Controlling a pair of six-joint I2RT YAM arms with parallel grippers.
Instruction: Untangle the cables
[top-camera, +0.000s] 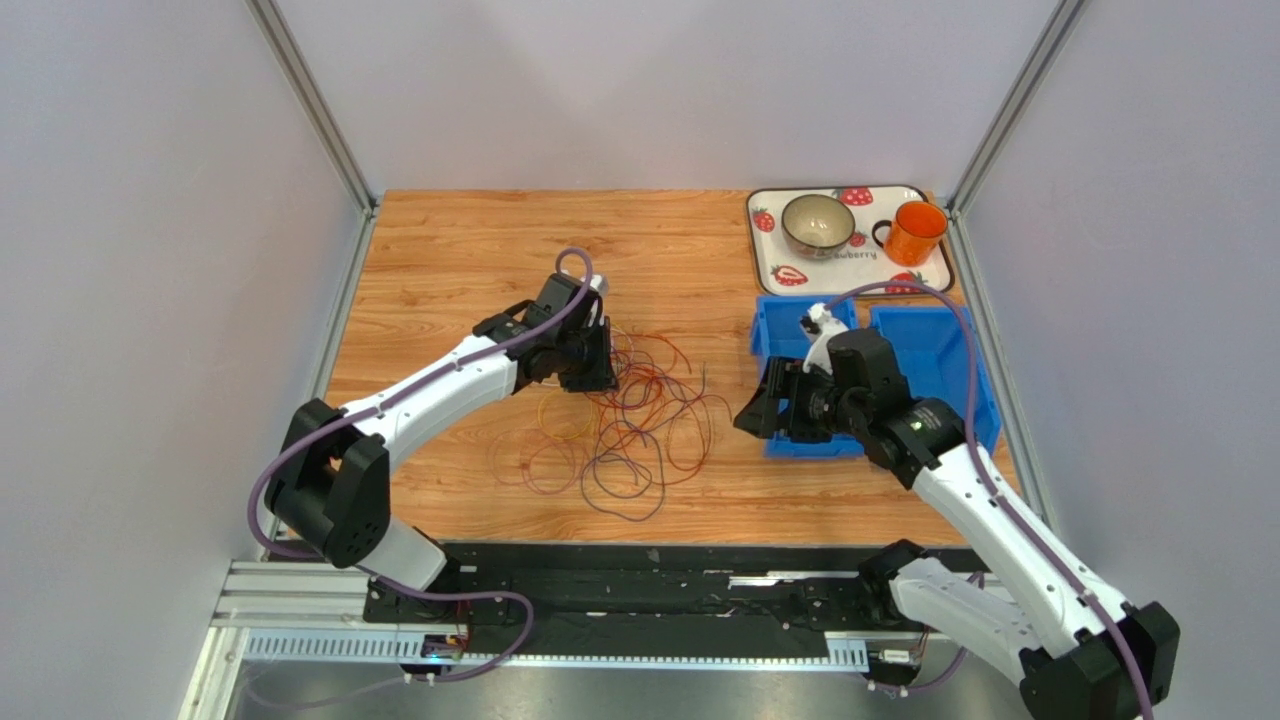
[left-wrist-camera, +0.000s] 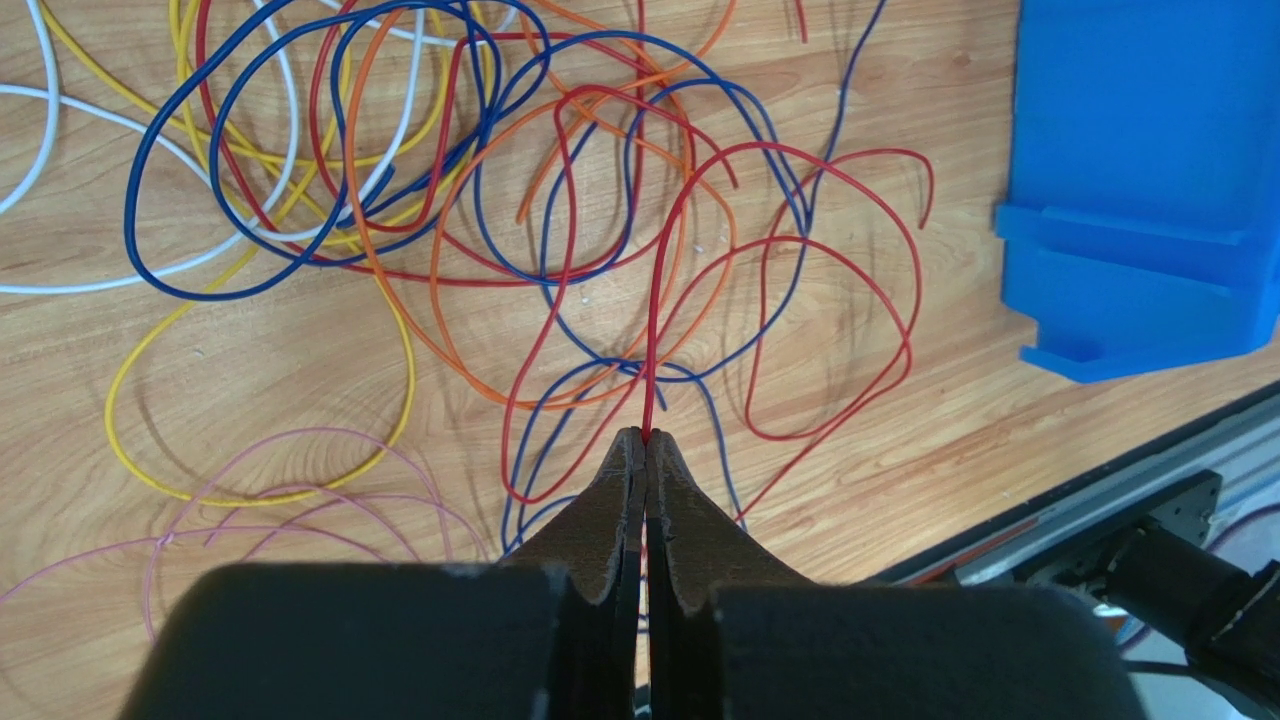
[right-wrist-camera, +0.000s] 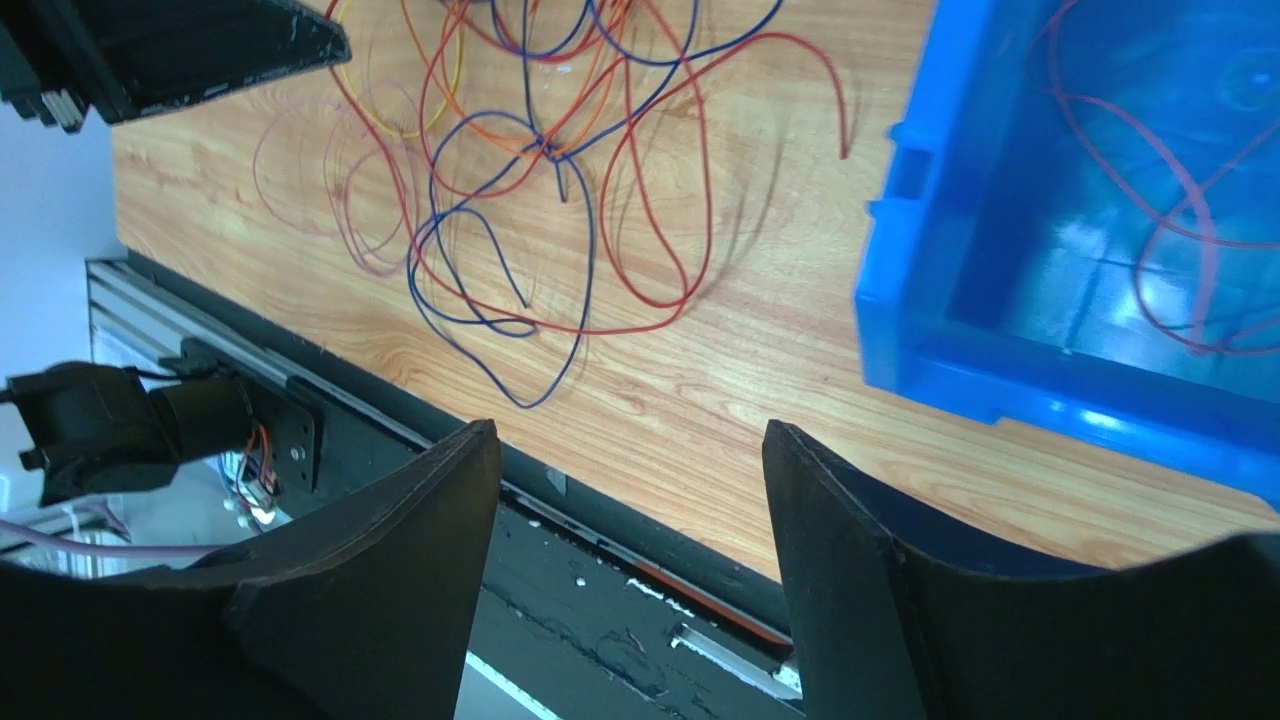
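A loose tangle of thin cables (top-camera: 624, 428) lies mid-table: red, orange, blue, yellow, white and pink loops, also seen in the left wrist view (left-wrist-camera: 451, 195) and the right wrist view (right-wrist-camera: 556, 165). My left gripper (top-camera: 589, 360) is at the tangle's far-left side. In its wrist view it (left-wrist-camera: 648, 437) is shut on a red cable (left-wrist-camera: 657, 323) that rises from its tips. My right gripper (top-camera: 759, 413) is open and empty (right-wrist-camera: 624, 443), above the left edge of the blue bins, to the right of the tangle. A red cable (right-wrist-camera: 1165, 210) lies inside the blue bin (right-wrist-camera: 962, 225).
Blue bins (top-camera: 932, 345) stand right of the tangle, under my right arm. A strawberry-print tray (top-camera: 781, 270) at the back right holds a bowl (top-camera: 818, 222) and an orange mug (top-camera: 915, 231). The black rail (top-camera: 646, 593) runs along the near edge.
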